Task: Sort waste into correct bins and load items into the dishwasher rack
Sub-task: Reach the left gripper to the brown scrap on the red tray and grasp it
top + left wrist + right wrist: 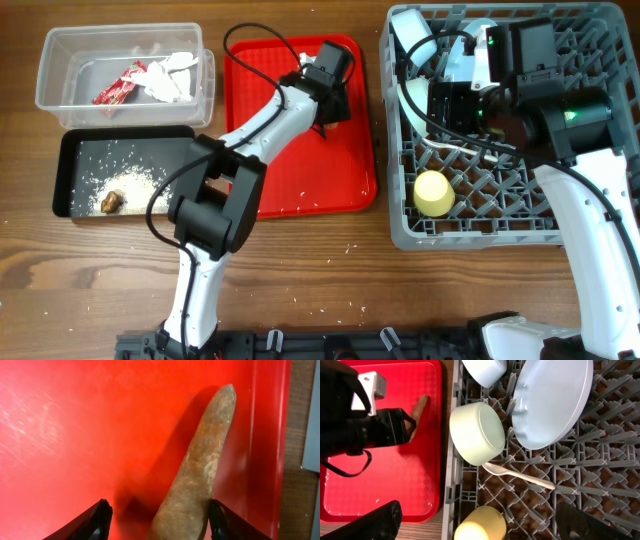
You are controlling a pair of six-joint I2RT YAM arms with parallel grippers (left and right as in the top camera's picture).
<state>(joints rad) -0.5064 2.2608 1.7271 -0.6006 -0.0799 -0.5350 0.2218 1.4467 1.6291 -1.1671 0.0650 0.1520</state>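
Left wrist view, brown carrot-like stick (pixel 204 467), rough, tapered, lying on red tray (pixel 75 425) near its rim, left gripper (pixel 160 507) jaws apart either side of thick end, right gripper (pixel 477 507) out of view, jaws wide apart over dish rack

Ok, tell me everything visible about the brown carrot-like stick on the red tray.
The brown carrot-like stick is tapered, rough and matte with pale scuffs, narrowing to a rounded tip. It lies flat on the flat red plastic tray, close alongside its raised rim. Its thick end sits inside the open left gripper, not yet gripped.
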